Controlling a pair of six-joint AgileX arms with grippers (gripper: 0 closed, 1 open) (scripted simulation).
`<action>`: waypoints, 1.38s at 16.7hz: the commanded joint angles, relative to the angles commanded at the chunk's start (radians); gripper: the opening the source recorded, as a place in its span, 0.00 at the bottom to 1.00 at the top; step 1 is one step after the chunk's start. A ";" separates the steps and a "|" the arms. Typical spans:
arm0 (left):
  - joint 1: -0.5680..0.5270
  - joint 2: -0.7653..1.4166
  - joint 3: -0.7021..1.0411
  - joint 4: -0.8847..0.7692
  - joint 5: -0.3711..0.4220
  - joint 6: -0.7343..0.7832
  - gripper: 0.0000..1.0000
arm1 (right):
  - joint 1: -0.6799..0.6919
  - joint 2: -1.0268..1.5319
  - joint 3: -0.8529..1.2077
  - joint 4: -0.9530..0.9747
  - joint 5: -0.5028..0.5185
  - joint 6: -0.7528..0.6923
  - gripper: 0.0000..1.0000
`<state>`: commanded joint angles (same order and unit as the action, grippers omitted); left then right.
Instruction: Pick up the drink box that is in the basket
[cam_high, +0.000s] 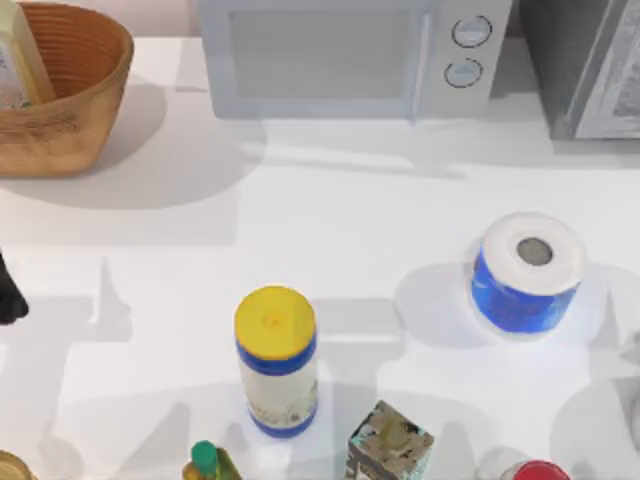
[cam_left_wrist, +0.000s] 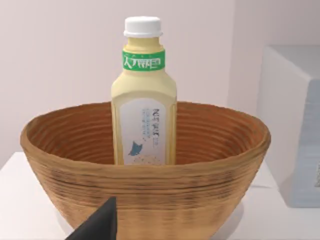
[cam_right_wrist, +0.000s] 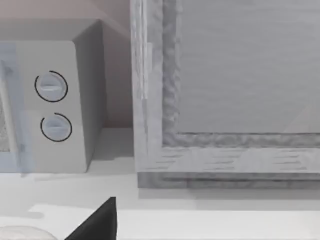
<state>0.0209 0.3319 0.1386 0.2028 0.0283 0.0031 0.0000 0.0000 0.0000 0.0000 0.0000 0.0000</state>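
Drink box (cam_high: 18, 60) — seemingly edge-cropped

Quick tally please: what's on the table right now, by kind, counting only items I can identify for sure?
Baskets: 1, the basket
Drink boxes: 1, the drink box upright inside it
Canisters: 1, yellow-lidded canister
Paper rolls: 1, blue-wrapped roll
Small boxes: 1, patterned box
Microwaves: 1, microwave
Total: 6; a few things cut off at the near edge left out.
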 joint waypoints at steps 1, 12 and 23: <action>0.005 0.075 0.031 0.045 0.006 0.000 1.00 | 0.000 0.000 0.000 0.000 0.000 0.000 1.00; 0.070 1.079 0.436 0.642 0.088 0.002 1.00 | 0.000 0.000 0.000 0.000 0.000 0.000 1.00; 0.107 1.692 0.678 0.997 0.137 0.007 1.00 | 0.000 0.000 0.000 0.000 0.000 0.000 1.00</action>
<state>0.1282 2.0242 0.8165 1.1994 0.1656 0.0099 0.0000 0.0000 0.0000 0.0000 0.0000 0.0000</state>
